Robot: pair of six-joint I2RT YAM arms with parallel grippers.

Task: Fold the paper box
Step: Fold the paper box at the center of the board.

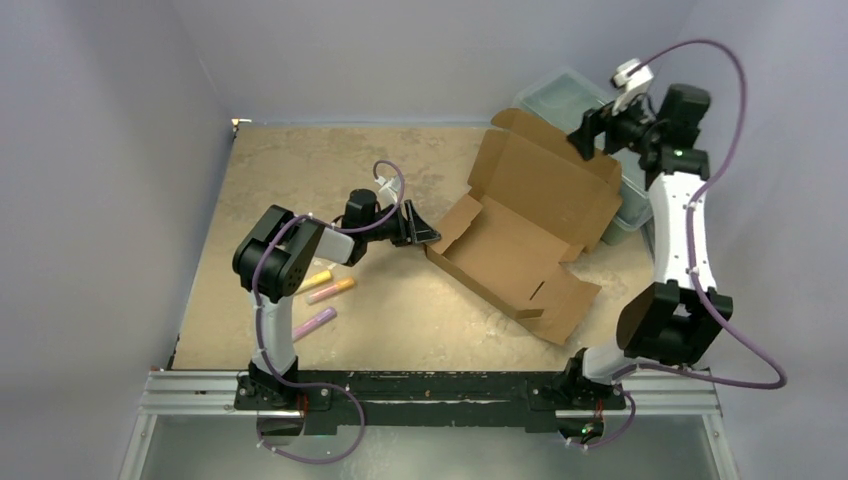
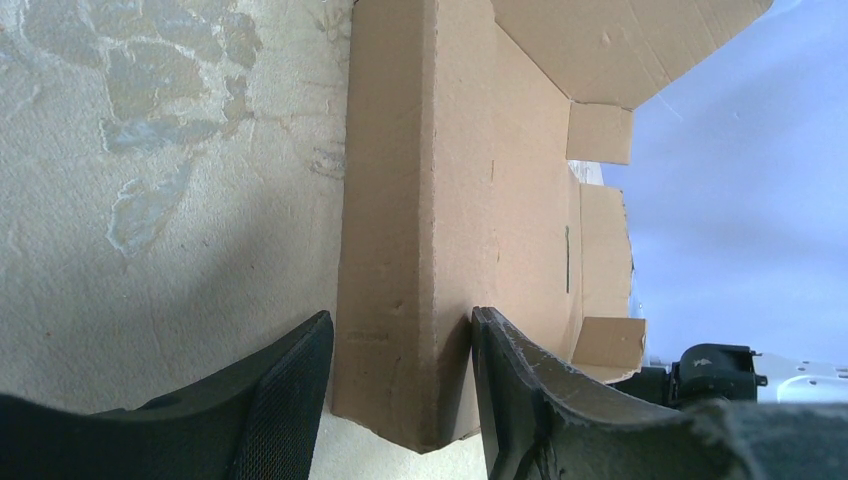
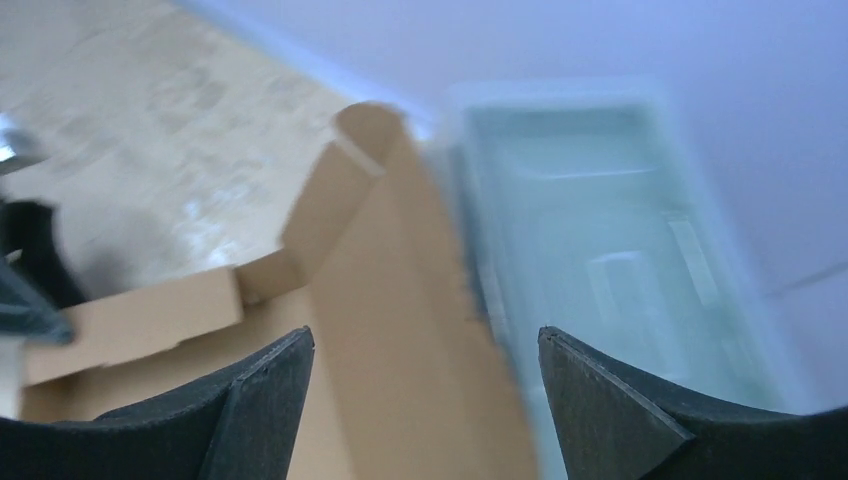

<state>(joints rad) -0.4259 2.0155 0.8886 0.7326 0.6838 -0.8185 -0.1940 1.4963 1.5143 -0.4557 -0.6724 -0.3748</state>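
The brown paper box [image 1: 510,245] lies half formed right of the table's middle, its lid [image 1: 545,180] standing up and leaning back toward a plastic bin. My left gripper [image 1: 420,232] is at the box's left end. In the left wrist view it [image 2: 400,318] is shut on the folded side wall [image 2: 400,250], one finger on each face. My right gripper [image 1: 588,135] hovers at the lid's top right edge. In the right wrist view it [image 3: 425,335] stands open, with the blurred lid edge [image 3: 400,300] between the fingers and touching neither.
A translucent grey-green plastic bin [image 1: 560,95] stands right behind the lid, also in the right wrist view [image 3: 590,230]. Three markers lie near the left arm: yellow [image 1: 318,277], orange-pink [image 1: 330,291] and purple [image 1: 314,323]. Walls close off the left and back.
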